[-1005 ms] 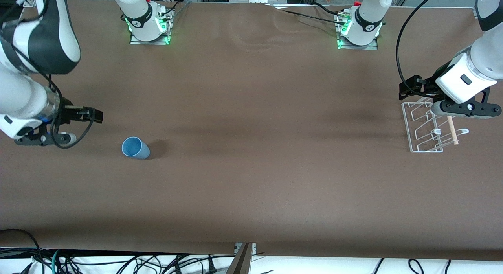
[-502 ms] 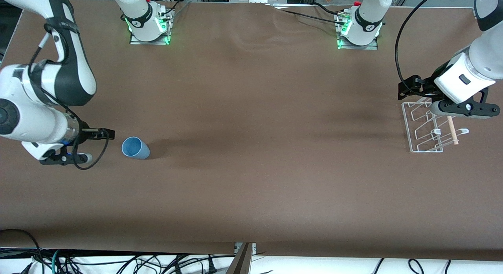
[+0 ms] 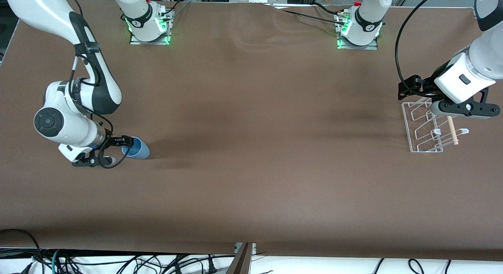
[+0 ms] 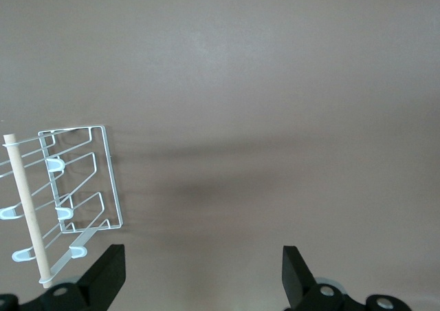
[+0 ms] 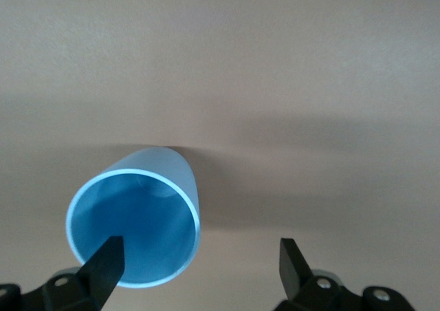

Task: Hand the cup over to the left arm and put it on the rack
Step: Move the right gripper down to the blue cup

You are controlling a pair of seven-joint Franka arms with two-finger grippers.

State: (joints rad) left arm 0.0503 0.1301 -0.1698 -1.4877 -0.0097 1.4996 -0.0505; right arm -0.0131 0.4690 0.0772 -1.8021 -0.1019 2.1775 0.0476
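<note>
The light-blue cup (image 3: pixel 137 149) sits on the brown table at the right arm's end, and I see into its open mouth. My right gripper (image 3: pixel 127 141) is open right at its rim. In the right wrist view, one fingertip (image 5: pixel 104 261) overlaps the cup's (image 5: pixel 134 218) mouth and the other stands clear beside it, so my right gripper (image 5: pixel 199 270) does not grip it. My left gripper (image 3: pixel 409 89) is open and empty, waiting over the table-centre end of the white wire rack (image 3: pixel 426 128). The rack (image 4: pixel 79 180) with its wooden dowel (image 4: pixel 27 208) shows beside the left gripper (image 4: pixel 201 276).
The two arm bases (image 3: pixel 149 26) (image 3: pixel 358 30) stand along the table edge farthest from the front camera. A black cable (image 3: pixel 399 57) loops above the table by the left arm. Brown tabletop (image 3: pixel 267 148) stretches between cup and rack.
My right arm has swung down and toward the table's middle, bringing its open gripper from well short of the cup to the cup's rim. The cup, the left arm and the rack have not moved.
</note>
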